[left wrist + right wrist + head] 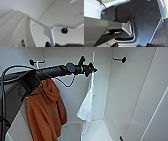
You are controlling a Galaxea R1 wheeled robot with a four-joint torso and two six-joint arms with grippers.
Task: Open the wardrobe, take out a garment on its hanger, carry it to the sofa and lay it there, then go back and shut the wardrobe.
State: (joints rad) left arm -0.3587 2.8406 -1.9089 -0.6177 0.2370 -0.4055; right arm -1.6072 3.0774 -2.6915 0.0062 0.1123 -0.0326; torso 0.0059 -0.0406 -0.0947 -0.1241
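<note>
Wardrobe (130, 92), tall and white, stands open. The left gripper (90, 69) is clamped on the thin white hanger (51, 31) carrying the white thin-fabric T-shirt (86, 107), inside the cabinet beside an orange hooded sweatshirt (46, 112). Carrying it to the sofa and closing the doors seemingly remain.

Two hanging garments — one orange hoodie (46, 113), one white T-shirt (86, 109) — two dark wall pegs (122, 59).
</note>
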